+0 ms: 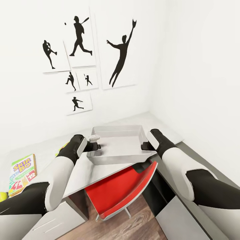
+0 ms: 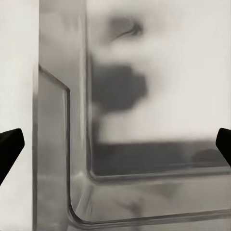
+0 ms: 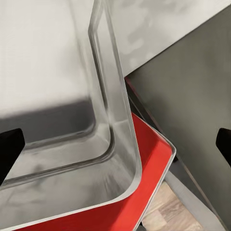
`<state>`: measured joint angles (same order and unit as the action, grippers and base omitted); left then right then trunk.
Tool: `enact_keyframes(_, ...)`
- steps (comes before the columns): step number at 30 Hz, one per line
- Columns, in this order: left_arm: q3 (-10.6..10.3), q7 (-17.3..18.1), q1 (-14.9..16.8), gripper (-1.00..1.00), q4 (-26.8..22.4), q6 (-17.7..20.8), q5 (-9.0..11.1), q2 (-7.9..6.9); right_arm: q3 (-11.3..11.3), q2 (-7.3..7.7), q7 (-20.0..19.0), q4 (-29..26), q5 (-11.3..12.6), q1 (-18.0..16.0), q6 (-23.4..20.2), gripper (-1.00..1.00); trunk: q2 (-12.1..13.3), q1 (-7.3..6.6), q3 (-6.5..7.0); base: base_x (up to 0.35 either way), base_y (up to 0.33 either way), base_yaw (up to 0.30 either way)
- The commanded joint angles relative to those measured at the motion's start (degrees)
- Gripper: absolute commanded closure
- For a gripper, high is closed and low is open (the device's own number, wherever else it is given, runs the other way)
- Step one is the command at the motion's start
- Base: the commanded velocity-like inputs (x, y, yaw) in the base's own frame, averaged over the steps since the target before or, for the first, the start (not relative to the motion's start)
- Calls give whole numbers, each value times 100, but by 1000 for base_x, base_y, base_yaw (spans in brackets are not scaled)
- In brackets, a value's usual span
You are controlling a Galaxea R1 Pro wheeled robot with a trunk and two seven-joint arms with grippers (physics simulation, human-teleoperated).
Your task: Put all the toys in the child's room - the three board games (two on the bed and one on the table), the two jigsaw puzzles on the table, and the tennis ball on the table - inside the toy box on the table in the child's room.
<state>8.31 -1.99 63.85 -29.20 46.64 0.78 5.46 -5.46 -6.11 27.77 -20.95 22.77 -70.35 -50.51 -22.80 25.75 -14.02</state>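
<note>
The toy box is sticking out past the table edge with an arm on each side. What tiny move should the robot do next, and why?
Probably close both end effectors on the rim. The toy box overhangs the table above the red chair, and the left end effector and right end effector sit at opposite sides with fingers spread wide in the wrist views. A firm grip should come before shifting it.

Your shallow light grey plastic toy box [image 1: 117,144] sits at the front edge of the pale grey-white desk top [image 1: 83,171], one corner overhanging. Your green "SKIP BO" card game box [image 1: 23,173] lies flat near the left end, the small yellow-green tennis ball [image 1: 3,196] just beside it.
</note>
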Motion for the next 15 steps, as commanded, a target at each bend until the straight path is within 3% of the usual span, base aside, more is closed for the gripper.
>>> enact_keyframes(1, 37, -21, 5, -100, -9, 28, 10, 7, -43, 4, 44, -5, 61, -5, -20, -100, -12, 3, -12, 0, 0, 0)
enact_keyframes(15, 53, -2, 5, -100, -118, 54, 15, -7, -37, 4, 31, -37, 68, -5, -20, -100, -12, 3, -12, 0, 0, 0)
